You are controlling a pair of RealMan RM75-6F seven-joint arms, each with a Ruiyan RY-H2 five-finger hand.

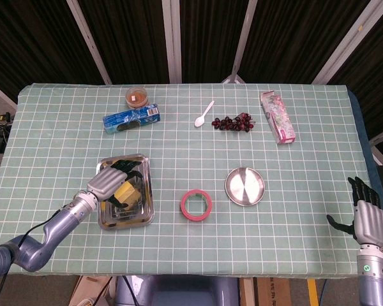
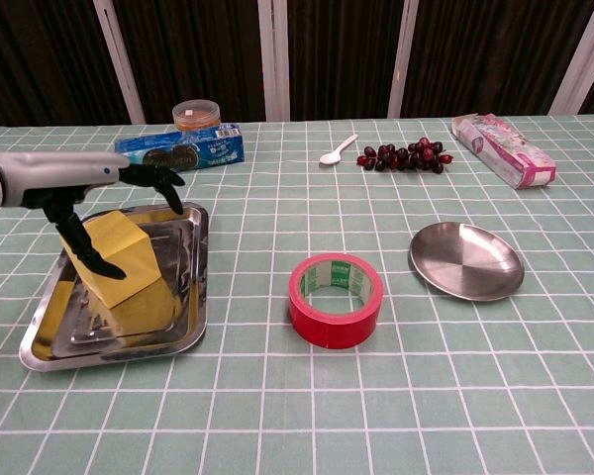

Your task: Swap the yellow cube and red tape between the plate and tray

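Note:
The yellow cube (image 1: pixel 124 190) (image 2: pixel 119 262) sits inside the steel tray (image 1: pixel 144 214) (image 2: pixel 196 319) at the table's front left. My left hand (image 1: pixel 110 181) (image 2: pixel 67 182) hovers over it with the fingers spread and lifted off the top; only the thumb lies against the cube's left face. The red tape (image 1: pixel 186 206) (image 2: pixel 334 319) lies flat on the cloth between the tray and the round steel plate (image 1: pixel 245 186) (image 2: pixel 465 261), which has nothing on it. Off the table's right front edge, my right hand (image 1: pixel 368 220) is held with fingers apart, holding nothing.
Along the back stand a blue biscuit box (image 1: pixel 131 118) (image 2: pixel 178 153) and an orange-lidded jar (image 1: pixel 136 96) (image 2: pixel 197 114). A white spoon (image 1: pixel 204 115), dark grapes (image 1: pixel 233 122) and a pink packet (image 1: pixel 277 116) lie at the back right.

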